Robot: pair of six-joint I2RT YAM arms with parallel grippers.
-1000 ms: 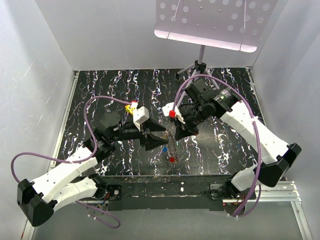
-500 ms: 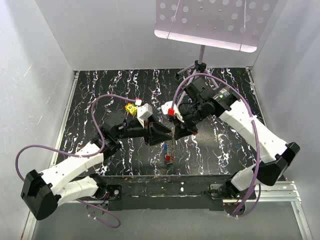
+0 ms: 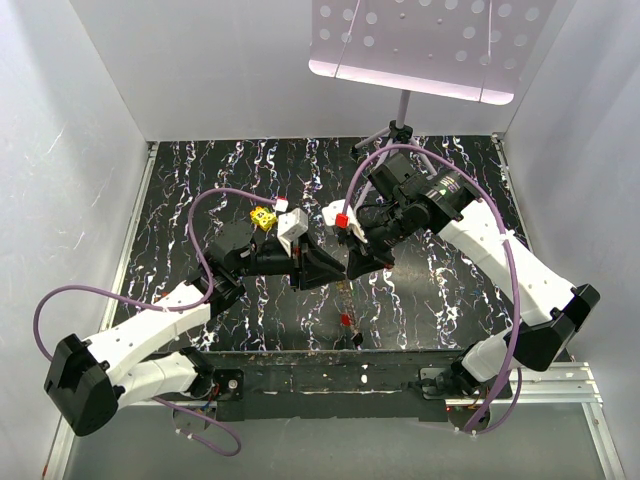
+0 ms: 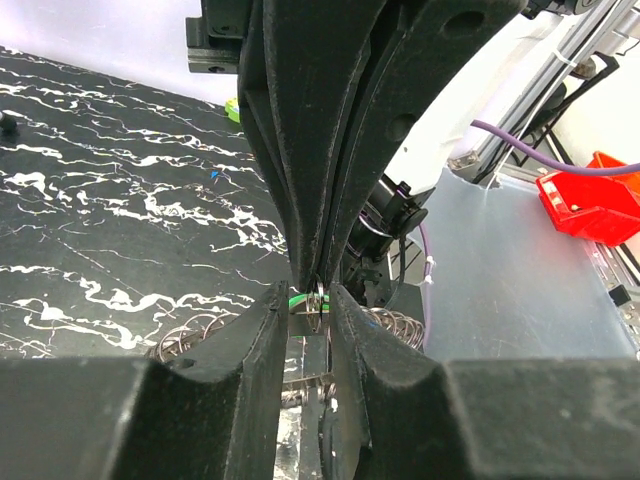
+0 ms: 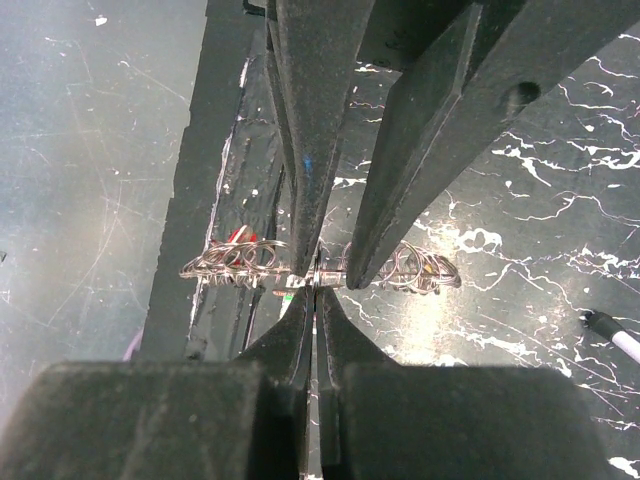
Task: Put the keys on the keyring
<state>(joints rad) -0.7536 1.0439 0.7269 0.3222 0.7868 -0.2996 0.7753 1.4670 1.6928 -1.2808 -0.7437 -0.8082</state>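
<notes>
The right gripper (image 5: 310, 298) is clenched, its fingertips pinched together on the thin wire of the keyring (image 4: 318, 297), which it holds in the air above the counter (image 3: 200, 180). The left gripper (image 4: 310, 322) meets it tip to tip. Its jaws stand narrowly parted on either side of the same wire, and whether they press on it or only bracket it cannot be told. A chain of wire loops (image 5: 400, 268) runs out sideways from the pinch. A red key (image 5: 238, 236) hangs at one end and a green key (image 4: 297, 300) sits right against the ring. In the overhead view, small keys dangle below the two grippers. The ring looks light, springy and slick, so it is likely to twist or slip if gripped loosely. The keys are tiny and swing freely. The surest hold is probably on a flat plastic head, which leaves the key's eye clear to be fed onto the wire while the other gripper keeps the ring steady.
</notes>
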